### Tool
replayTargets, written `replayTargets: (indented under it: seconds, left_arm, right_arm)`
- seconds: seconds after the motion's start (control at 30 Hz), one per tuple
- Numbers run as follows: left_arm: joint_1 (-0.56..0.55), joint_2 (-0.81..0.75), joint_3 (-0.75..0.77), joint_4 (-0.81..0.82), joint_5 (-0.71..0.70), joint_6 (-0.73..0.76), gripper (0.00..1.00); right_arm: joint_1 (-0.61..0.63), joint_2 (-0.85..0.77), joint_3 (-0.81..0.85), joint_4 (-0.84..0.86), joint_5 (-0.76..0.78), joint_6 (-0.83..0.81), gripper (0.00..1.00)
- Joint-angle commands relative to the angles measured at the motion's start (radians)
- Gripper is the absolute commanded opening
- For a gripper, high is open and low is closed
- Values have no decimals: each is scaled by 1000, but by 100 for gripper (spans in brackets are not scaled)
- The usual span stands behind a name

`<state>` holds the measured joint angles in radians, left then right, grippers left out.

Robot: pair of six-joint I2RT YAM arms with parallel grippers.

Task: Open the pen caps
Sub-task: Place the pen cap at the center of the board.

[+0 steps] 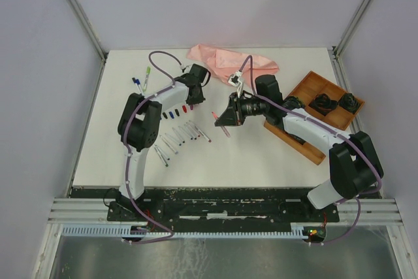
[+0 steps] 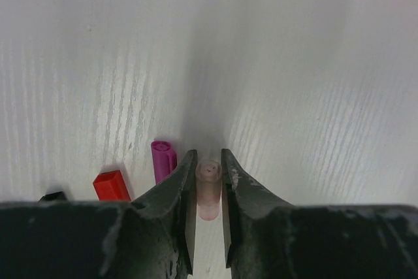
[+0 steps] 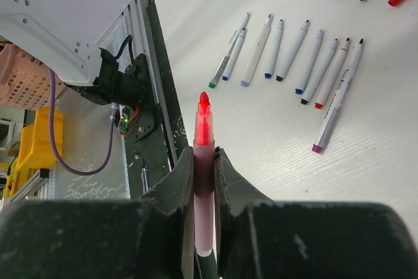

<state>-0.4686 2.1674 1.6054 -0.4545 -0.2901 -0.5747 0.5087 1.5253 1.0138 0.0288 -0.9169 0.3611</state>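
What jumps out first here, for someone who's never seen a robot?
The right gripper clutches a red-tipped pen, tip bared, above the table. The left gripper straddles a pale pink cap, beside a magenta cap. A row of uncapped pens lies nearby.

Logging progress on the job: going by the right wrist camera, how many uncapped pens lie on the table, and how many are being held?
Uncapped pens lying on the table: 9
Red pen held in the right pincer: 1
Total: 10
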Motion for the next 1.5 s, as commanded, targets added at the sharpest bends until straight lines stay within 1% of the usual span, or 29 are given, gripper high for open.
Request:
replayTargets:
  seconds: [0.0,0.17,0.23,0.47,0.63,0.8,0.97,1.17,1.23,1.3,1.37,1.47]
  left_arm:
    - [0,28,40,-14,-21,48,27]
    - [0,25,41,-17,-22,57,30]
    - [1,24,42,-18,-28,61,32]
    - [0,7,44,-16,-27,71,33]
    - [0,-53,52,-12,-40,86,33]
    - [0,-158,5,28,-52,100,33]
    - [1,-341,-142,145,-94,116,33]
    - [2,-601,-403,328,-157,190,34]
    - [3,-694,-506,375,-188,207,39]
    - [3,-805,-628,410,-224,200,51]
    - [8,-891,-724,435,-238,172,61]
    - [12,-1006,-838,456,-203,147,66]
  right_arm:
    - [-6,-19,50,11,2,-5,0]
    - [-7,-23,51,10,-2,-4,0]
    - [-7,-24,50,10,-1,-4,0]
    - [-9,-27,50,11,-2,-4,0]
    - [-9,-34,44,6,9,-18,0]
    - [-7,-47,41,-19,35,-64,0]
    - [2,-42,32,-24,68,-90,0]
    - [31,5,52,-76,149,-127,0]
    - [47,23,56,-78,198,-134,0]
    - [63,52,63,-80,304,-100,0]
    - [80,88,86,-99,405,-51,3]
    - [123,147,138,-155,529,-5,6]
